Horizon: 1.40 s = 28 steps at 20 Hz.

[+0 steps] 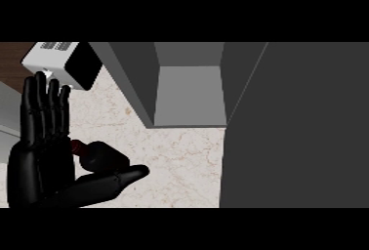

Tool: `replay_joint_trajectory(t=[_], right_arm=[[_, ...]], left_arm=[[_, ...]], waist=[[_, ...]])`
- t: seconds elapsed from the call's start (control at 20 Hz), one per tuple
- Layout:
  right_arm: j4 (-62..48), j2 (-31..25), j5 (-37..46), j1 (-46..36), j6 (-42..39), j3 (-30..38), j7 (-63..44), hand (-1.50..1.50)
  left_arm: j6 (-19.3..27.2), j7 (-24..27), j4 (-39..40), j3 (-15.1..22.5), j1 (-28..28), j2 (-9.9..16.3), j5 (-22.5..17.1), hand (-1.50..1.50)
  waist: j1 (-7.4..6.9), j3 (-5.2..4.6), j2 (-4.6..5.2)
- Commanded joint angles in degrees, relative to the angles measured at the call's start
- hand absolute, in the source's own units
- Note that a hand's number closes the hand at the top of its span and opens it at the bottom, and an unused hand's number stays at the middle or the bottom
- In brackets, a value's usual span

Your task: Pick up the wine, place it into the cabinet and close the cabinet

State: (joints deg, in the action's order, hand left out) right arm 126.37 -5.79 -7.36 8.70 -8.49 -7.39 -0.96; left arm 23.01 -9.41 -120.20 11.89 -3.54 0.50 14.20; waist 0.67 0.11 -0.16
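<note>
The wine bottle (101, 156) is dark with a red neck. It lies tilted on the marble counter (180, 161) at the lower left, its neck pointing up and to the left. My left hand (39, 171) stands just left of it with straight fingers pointing up and the thumb stretched out under the bottle's body. I cannot tell whether the palm touches the bottle. The grey cabinet (189, 93) is open at the top centre and its inside shelf shows bare. Its door (296, 127) is swung out and fills the right side. My right hand does not show.
A white appliance with a black front (61, 61) sits at the top left corner, just beyond my fingertips. A pale grey surface (7, 110) runs along the left edge. Marble counter lies between the bottle and the cabinet's opening.
</note>
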Motion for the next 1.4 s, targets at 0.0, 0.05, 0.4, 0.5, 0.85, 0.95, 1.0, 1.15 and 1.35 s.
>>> replay_joint_trajectory(t=[0.0,0.05,0.4,0.5,0.85,0.95,1.0,1.15,1.35], right_arm=[[3.61,-1.13,-7.57,2.09,-4.52,-2.89,-4.3,-1.5],[4.96,-2.09,-9.62,1.48,-4.81,-1.51,-5.93,-1.5],[12.36,-2.97,-12.14,1.61,-2.0,-1.31,-13.62,-1.5],[12.26,-2.53,-11.85,-0.2,-1.27,-0.63,-13.42,-1.5],[11.48,-2.03,-10.51,-1.27,-0.54,-1.75,-14.96,-1.5],[14.77,-2.66,-12.77,0.67,-0.54,-1.58,-17.09,-1.5],[13.79,-0.96,-9.63,-1.05,1.23,-3.48,-16.92,-1.5],[17.8,-1.98,-10.13,-1.1,1.96,-4.21,-20.67,-1.5],[15.17,-1.65,-7.9,-2.66,2.47,-5.24,-20.0,-1.5]], left_arm=[[12.75,-6.22,-2.54,8.24,-0.98,-0.48,3.11,-1.5],[16.13,-9.76,-1.77,10.46,-5.02,-0.48,6.4,-1.5],[25.14,-31.65,-6.83,25.03,-10.72,-0.5,29.07,-1.5],[25.67,-37.79,-9.15,28.29,-11.96,-0.5,34.66,-1.5],[25.76,-57.12,-8.62,33.48,-20.61,-0.5,50.31,-1.5],[22.84,-60.94,-10.73,33.87,-22.73,-0.5,53.33,-1.5],[23.66,-63.67,-9.32,33.56,-24.75,-0.5,55.01,-1.5],[22.31,-66.06,-10.4,36.06,-23.93,-0.5,59.12,-1.5],[17.75,-71.32,-11.34,35.2,-29.06,-0.5,63.56,-1.5]], waist=[[-0.07,0.0,-0.19],[0.27,0.05,-0.13],[-0.81,0.07,-0.36],[-1.08,0.06,-0.37],[-0.98,0.07,-0.44],[-0.94,0.13,-0.87],[-0.9,0.05,-0.58],[-0.7,-0.01,-0.63],[-0.7,0.0,-0.53]])
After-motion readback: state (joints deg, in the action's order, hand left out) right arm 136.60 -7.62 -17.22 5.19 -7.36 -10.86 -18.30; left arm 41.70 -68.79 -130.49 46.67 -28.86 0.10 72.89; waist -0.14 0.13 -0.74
